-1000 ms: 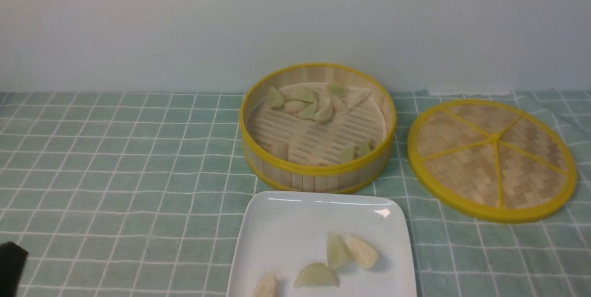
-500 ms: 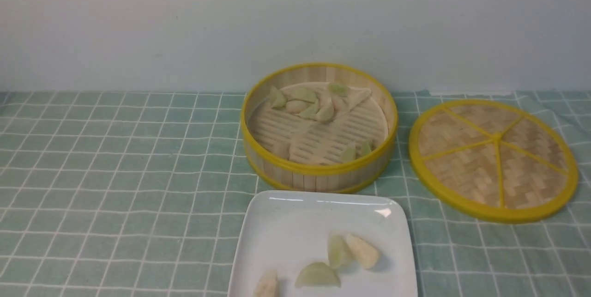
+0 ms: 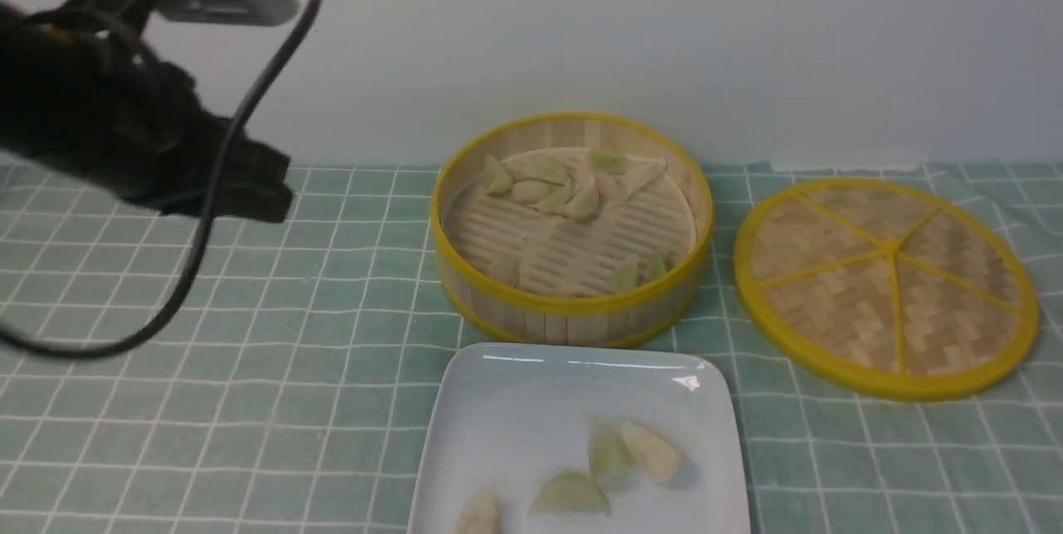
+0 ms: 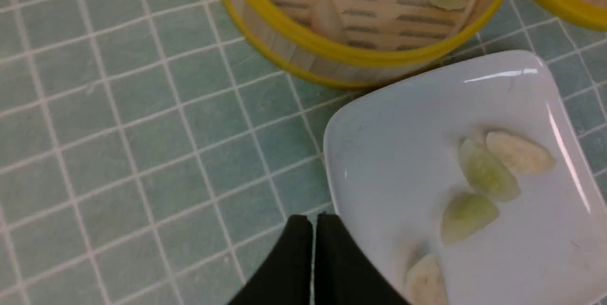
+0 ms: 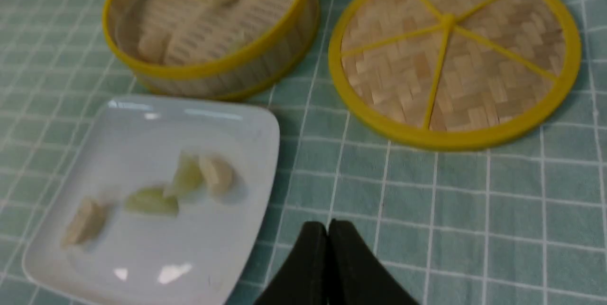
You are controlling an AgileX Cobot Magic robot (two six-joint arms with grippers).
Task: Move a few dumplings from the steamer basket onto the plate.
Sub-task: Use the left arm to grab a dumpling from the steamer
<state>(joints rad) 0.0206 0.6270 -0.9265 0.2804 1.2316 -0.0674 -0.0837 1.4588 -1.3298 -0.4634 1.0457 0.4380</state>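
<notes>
The left claw and right claw are both clenched and empty. Four dumplings sit on the plate, lower centre; others crowd the basket's far wall, mid-frame. Entering clenched, a claw would likely shove that glossy cluster, not grasp it.

In the front view you lose the plate's near edge and part of a cream dumpling at the frame's bottom; your left arm is only a dark blur.

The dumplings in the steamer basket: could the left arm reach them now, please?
Probably yes: the steamer basket stands uncovered, its lid off to the side, and the left gripper holds nothing.
</notes>
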